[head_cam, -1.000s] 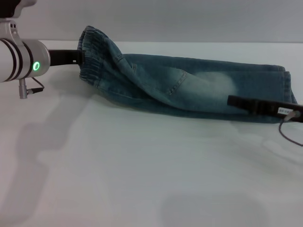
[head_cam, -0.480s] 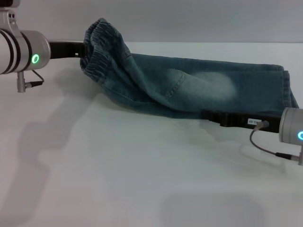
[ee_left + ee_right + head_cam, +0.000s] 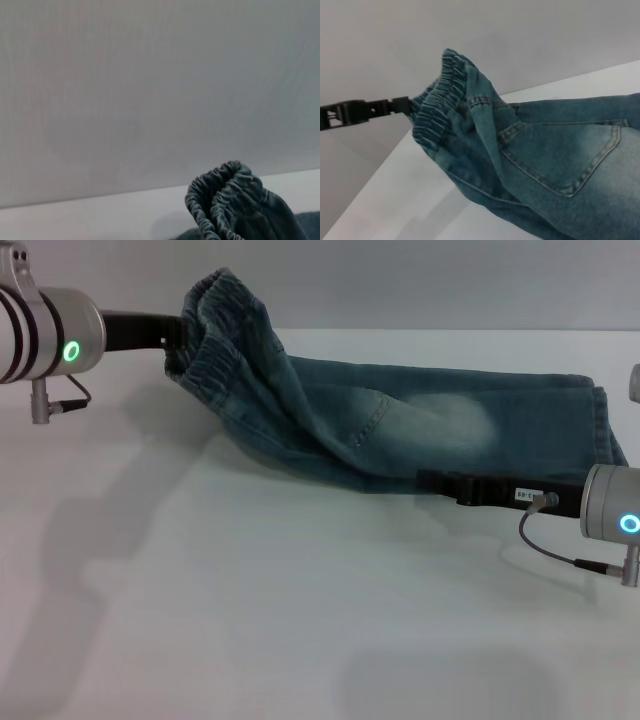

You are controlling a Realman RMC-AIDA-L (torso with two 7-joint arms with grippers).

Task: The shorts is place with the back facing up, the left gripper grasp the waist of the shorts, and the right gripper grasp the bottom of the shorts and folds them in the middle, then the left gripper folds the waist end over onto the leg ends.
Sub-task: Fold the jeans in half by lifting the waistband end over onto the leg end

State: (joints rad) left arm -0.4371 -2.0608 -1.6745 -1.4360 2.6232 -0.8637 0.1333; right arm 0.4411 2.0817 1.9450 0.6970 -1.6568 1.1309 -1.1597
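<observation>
The blue denim shorts lie folded lengthwise across the far side of the white table, back pocket up. The leg ends lie flat at the right. My left gripper is shut on the ruffled waist and holds it lifted off the table at the far left. In the right wrist view the left gripper pinches the waist from the side. The waist also shows in the left wrist view. My right gripper lies low along the near edge of the shorts, near their middle.
White table surface stretches wide in front of the shorts. A pale wall runs behind the table's far edge. A grey cable loops off the right wrist.
The left gripper has lifted the waist higher and carried it slightly right. The right gripper has slid left off the top of the shorts to their near edge, and its arm has come into view.
</observation>
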